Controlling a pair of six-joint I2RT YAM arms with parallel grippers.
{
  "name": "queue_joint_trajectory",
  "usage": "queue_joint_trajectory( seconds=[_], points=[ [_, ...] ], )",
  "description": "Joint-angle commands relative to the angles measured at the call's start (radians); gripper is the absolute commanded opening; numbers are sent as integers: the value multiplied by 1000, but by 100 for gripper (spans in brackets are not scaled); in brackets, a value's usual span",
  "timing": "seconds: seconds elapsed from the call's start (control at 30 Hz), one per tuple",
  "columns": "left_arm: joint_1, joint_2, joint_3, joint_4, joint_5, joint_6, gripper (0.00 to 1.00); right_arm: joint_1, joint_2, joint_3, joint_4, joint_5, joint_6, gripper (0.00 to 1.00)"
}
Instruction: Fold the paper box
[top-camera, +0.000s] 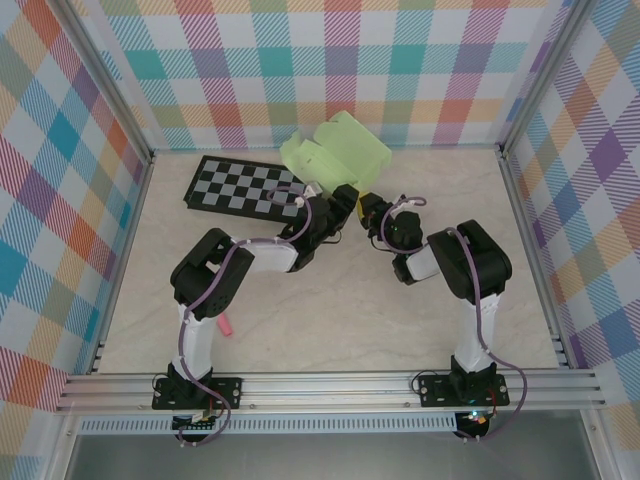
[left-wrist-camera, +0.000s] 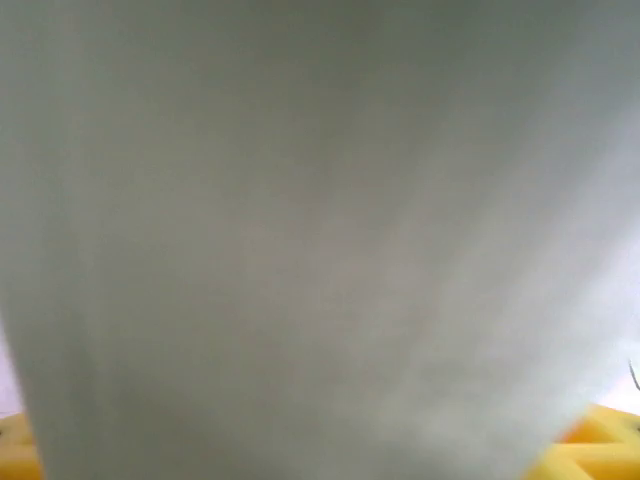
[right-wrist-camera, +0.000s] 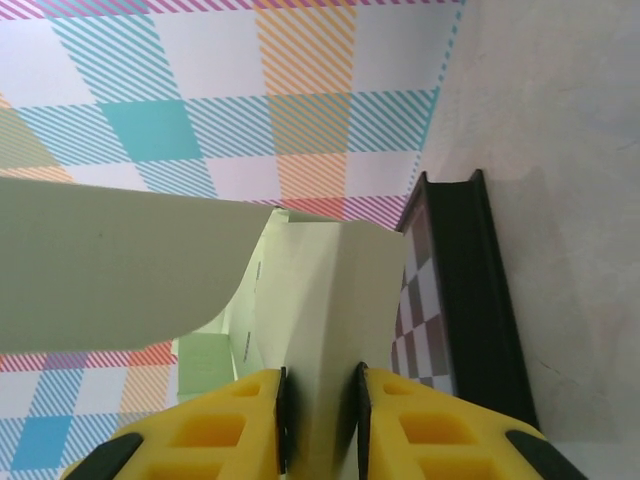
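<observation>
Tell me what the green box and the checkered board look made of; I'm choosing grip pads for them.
Paper box: thin matte card, pale green; its flaps curve softly and hold sharp folds. Checkerboard: stiff, flat black-and-grey board with a raised black rim; plastic or coated board, I cannot tell which.

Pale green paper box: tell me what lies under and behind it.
Behind the pale green card paper box stands the plaid back wall. Under its left side lies the right end of the black-and-grey checkerboard; that covered corner and the table beneath are hidden.
</observation>
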Motion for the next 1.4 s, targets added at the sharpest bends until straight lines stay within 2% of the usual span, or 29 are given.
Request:
queue_joint_trajectory(
  seconds=[0.0, 0.03, 0.07, 0.27, 0.47, 0.57, 0.63, 0.73, 0.87, 1.0, 1.2, 1.37],
  points=[
    [-9, -32, -34, 91, 23, 12, 76, -29, 15, -44, 25, -31, -50, 23],
    [-8, -37, -47, 89, 28, 10, 83, -37, 15, -54, 26, -47, -60, 23],
    [-8, -44, -66, 90, 33, 7, 99, -47, 15, -64, 27, -66, -76, 22],
    [-14, -128, -208, 53, 69, 15, 100, -116, 1, -152, 4, -200, -181, 22],
    [-6, -325, -383, -178, -11, 84, 100, -185, -31, -205, -50, -332, -279, 23],
    [6, -444, -429, -298, -56, 205, 100, -225, -47, -215, -82, -395, -314, 24],
    [29, -517, -412, -466, -127, 365, 100, -252, -60, -212, -101, -439, -337, 24],
    [96, -562, -352, -666, -177, 490, 100, -282, -83, -200, -162, -489, -370, 25],
    [198, -495, -235, -725, -9, 701, 100, -310, -94, -187, -204, -542, -410, 25],
    [206, -365, -51, -849, 113, 890, 97, -346, -96, -190, -239, -574, -446, 27],
    [216, -235, 82, -926, 141, 963, 93, -369, -164, -198, -359, -575, -521, 38],
    [227, -162, 176, -979, 215, 951, 89, -370, -277, -192, -555, -545, -540, 56]
  ],
)
